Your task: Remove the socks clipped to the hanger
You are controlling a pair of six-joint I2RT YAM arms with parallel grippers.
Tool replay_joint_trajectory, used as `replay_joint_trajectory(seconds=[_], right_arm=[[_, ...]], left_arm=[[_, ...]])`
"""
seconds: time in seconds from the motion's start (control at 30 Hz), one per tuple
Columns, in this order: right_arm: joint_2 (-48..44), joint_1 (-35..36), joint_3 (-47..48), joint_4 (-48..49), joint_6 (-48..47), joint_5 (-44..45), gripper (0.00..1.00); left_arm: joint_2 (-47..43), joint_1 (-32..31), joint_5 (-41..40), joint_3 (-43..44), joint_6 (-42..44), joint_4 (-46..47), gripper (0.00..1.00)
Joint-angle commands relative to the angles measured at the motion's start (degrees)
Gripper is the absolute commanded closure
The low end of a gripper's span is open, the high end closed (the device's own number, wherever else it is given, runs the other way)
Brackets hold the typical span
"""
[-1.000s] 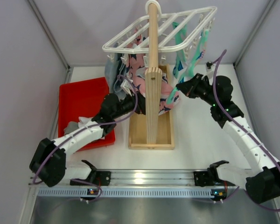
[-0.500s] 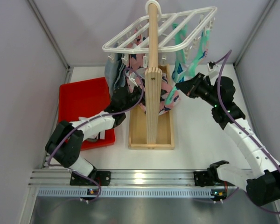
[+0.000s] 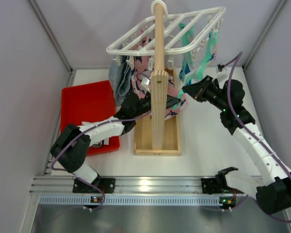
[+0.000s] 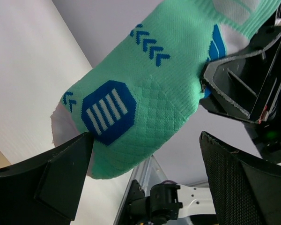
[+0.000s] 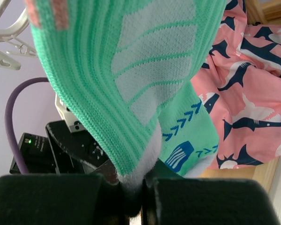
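Note:
The white grid hanger (image 3: 194,24) hangs from the top of a wooden post. Teal-green socks (image 3: 198,56) dangle from clips at its right side. My right gripper (image 3: 186,91) is shut on the middle of one teal sock (image 5: 122,79), whose white heel is pinched between the pads (image 5: 133,190). The same sock's foot, with a blue patch (image 4: 145,93), hangs beyond the grip, its toe between the wide-open jaws of my left gripper (image 4: 145,159) and touching the left finger (image 4: 47,178). In the top view the left gripper (image 3: 173,102) reaches past the post from the left.
The tall wooden post (image 3: 159,92) with its box base (image 3: 141,138) stands mid-table between the arms. A pink cloth with navy print (image 3: 170,92) and a blue-grey cloth (image 3: 117,80) also hang from the hanger. A red tray (image 3: 82,104) lies at left.
My left arm has moved slightly right from by the post to the teal socks, staying open. The right gripper has barely moved and keeps its grip.

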Motion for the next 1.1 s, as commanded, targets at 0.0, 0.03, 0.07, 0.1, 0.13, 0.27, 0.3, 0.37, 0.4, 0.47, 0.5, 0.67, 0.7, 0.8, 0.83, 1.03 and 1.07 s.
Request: replay_joint_trajectory(seconds=[0.0,0.03,0.07,0.1,0.13,0.27,0.3,0.37,0.4,0.47,0.5,0.67,0.7,0.8,0.83,1.03,1.07], right_arm=[[-0.3,0.8,3.1,2.0,0.8,0.0,1.0],[-0.3,0.8,3.2,2.0,0.9,-0.1,1.0],[-0.3,1.0,3.3,1.8,1.0,-0.1,1.0],[-0.4,1.0,3.4,1.8,1.1,-0.1,1.0],[-0.5,1.2,3.5,1.9,1.1,0.0,1.0],[-1.0,1.5,3.7,0.2,0.9,0.5,1.0],[-1.1,1.5,3.9,-0.4,0.7,0.6,1.0],[-1.2,1.7,4.1,-1.0,0.2,1.4,1.0],[-1.4,1.7,4.3,-1.3,0.0,1.7,1.0],[-1.4,2.2,4.8,-2.7,-1.0,2.7,1.0],[-1.6,2.3,5.4,-3.4,-1.4,3.1,1.0],[-2.4,2.9,7.4,-9.4,-5.8,7.6,0.83],[-2.7,2.9,8.7,-10.8,-6.8,8.8,0.77],[-2.7,2.9,13.5,-17.3,-11.2,14.0,0.55],[-2.7,2.8,15.1,-19.0,-13.6,15.5,0.47],[4.4,1.0,36.7,-34.2,-22.7,25.7,0.39],[6.6,0.8,42.1,-34.9,-23.8,26.6,0.39]], left_arm=[[-0.2,-2.0,-2.3,2.1,7.1,4.4,0.02],[0.3,-2.2,-3.2,2.3,8.9,3.9,0.01],[0.5,-2.5,-4.0,3.6,10.4,2.5,0.01],[0.4,-3.2,-5.4,4.3,12.1,-2.1,0.01],[0.5,-3.6,-8.5,4.8,16.0,-3.3,0.01],[0.2,-6.0,-18.2,6.3,23.0,-9.4,0.09],[0.1,-6.2,-20.0,6.4,24.0,-10.1,0.16],[0.0,-7.3,-24.5,6.3,26.7,-10.7,0.45],[0.3,-7.6,-27.5,6.2,27.7,-10.7,0.57],[0.7,-8.5,-29.5,6.6,29.6,-11.2,0.92],[0.8,-8.7,-30.9,6.8,30.2,-11.3,0.99],[0.8,-11.3,-33.9,7.6,34.7,-11.3,1.0],[0.8,-11.8,-33.8,7.6,34.9,-11.3,1.0],[0.4,-12.0,-33.0,7.4,35.2,-11.3,1.0],[0.1,-12.0,-32.8,7.4,35.2,-11.3,1.0],[-0.7,-12.0,-32.8,7.3,35.8,-12.1,1.0],[-0.9,-12.0,-32.6,7.3,35.7,-12.2,1.0]])
